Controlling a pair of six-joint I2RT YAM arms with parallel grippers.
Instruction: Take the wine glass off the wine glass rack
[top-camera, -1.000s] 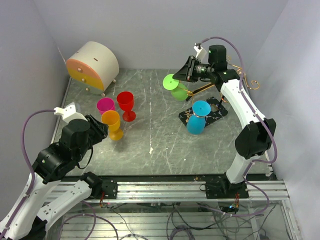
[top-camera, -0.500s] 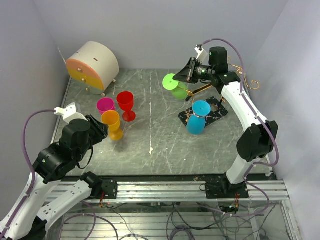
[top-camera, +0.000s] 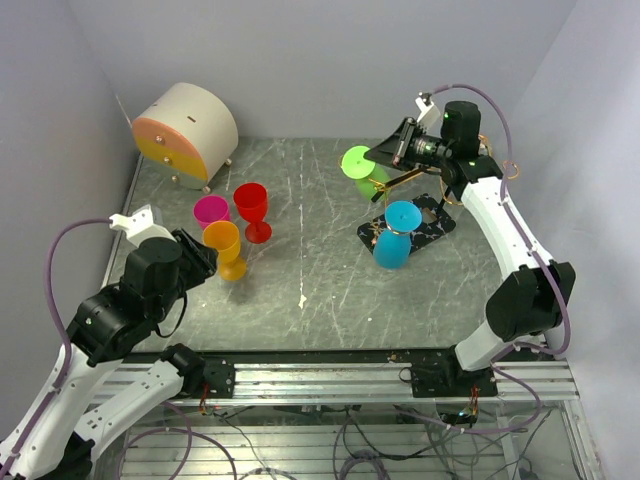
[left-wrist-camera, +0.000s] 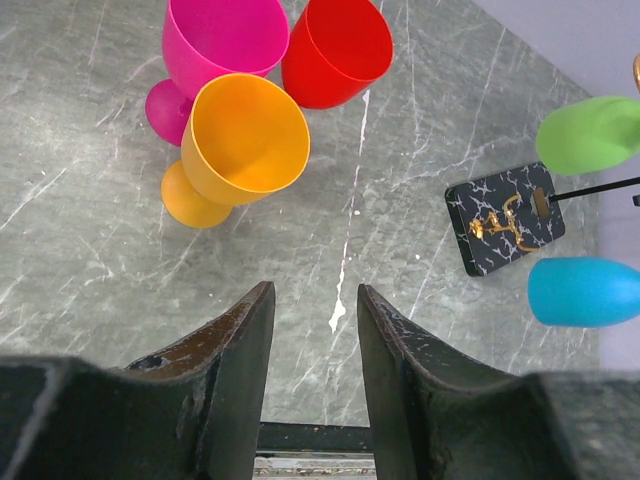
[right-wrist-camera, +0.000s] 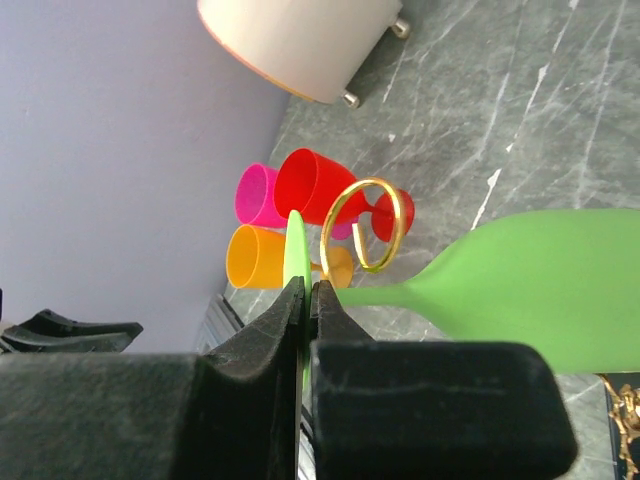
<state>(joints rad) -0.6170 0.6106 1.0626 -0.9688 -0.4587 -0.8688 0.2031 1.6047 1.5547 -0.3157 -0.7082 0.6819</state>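
Observation:
My right gripper (top-camera: 388, 153) is shut on the flat foot of a green wine glass (top-camera: 368, 176), held tilted in the air at the left of the wine glass rack (top-camera: 428, 213). In the right wrist view the fingers (right-wrist-camera: 290, 305) pinch the thin foot disc (right-wrist-camera: 296, 245). A curled gold hook (right-wrist-camera: 365, 225) lies right beside the stem of the green wine glass (right-wrist-camera: 540, 290). A blue glass (top-camera: 395, 238) hangs over the rack's black base. My left gripper (left-wrist-camera: 310, 300) is open and empty, raised at the near left (top-camera: 195, 255).
Orange (top-camera: 226, 246), pink (top-camera: 210, 211) and red (top-camera: 252, 208) glasses stand together at the left, just ahead of my left gripper. A round white and orange drawer box (top-camera: 185, 130) stands at the back left. Walls close in behind and on both sides.
My right arm has shifted to the right, carrying the green glass with it toward the rack's side. The left arm has not moved.

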